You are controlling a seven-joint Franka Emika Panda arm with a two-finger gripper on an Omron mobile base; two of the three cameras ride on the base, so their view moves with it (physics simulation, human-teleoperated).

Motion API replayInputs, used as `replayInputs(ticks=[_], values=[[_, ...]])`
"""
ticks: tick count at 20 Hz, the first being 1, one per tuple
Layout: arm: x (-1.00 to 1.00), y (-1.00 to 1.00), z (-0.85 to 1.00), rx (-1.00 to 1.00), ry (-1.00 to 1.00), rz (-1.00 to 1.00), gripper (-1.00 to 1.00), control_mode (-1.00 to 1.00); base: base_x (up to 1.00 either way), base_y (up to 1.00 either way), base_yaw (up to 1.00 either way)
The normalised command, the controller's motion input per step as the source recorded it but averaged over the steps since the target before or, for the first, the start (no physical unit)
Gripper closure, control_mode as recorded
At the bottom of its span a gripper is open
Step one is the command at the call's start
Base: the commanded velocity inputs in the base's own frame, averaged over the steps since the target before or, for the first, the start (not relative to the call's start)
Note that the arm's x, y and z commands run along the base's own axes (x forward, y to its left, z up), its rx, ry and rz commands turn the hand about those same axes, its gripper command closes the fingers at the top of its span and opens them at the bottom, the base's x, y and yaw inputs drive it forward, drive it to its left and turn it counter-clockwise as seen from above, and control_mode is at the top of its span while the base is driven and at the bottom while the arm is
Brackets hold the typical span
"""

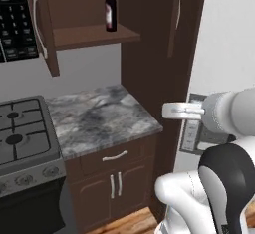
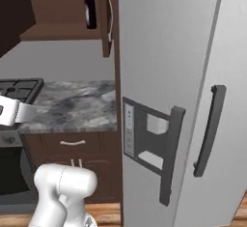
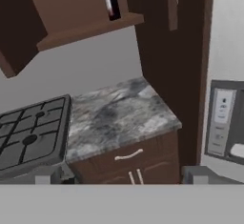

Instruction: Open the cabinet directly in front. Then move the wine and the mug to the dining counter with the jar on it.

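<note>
Nearest my cameras is the white arm (image 1: 219, 178), rising from the base with its wrist held level beside the fridge (image 2: 173, 76). From the hand view I see the two finger tips (image 3: 45, 178) set wide apart at the bottom corners, with nothing between them; the gripper (image 3: 119, 180) is spread and holds nothing. It looks across at the small marbled counter (image 1: 99, 118), which adjoins the stove (image 1: 22, 133) on its left and a tall dark side panel (image 1: 149, 68) on its right. Below the counter top I see a drawer (image 1: 115, 157) with a short curved handle and two small doors with short handles. Above the counter hangs the cabinet (image 1: 89, 34), both doors swung open; the left door (image 1: 42, 24) stands edge-on with its long silver bar handle toward me. On the cabinet's shelf the wine (image 1: 110, 9) stands upright near the right end, set back from the shelf's front edge, well above and apart from the gripper. From the right base view I see the wine (image 2: 89, 8) just left of the open right door (image 2: 108, 18). The fridge carries a dispenser panel (image 2: 140, 134) and dark bar handles.
</note>
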Motion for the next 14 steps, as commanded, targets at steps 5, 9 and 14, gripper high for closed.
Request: replayInputs(ticks=[5,9,14], values=[[0.0,0.0,0.0,0.0,0.0,0.0,-1.0,1.0,0.96,0.08,0.01],[0.0,0.0,0.0,0.0,0.0,0.0,-1.0,1.0,0.9,0.22,0.0],[0.0,0.0,0.0,0.0,0.0,0.0,-1.0,1.0,0.61,0.0,0.0]])
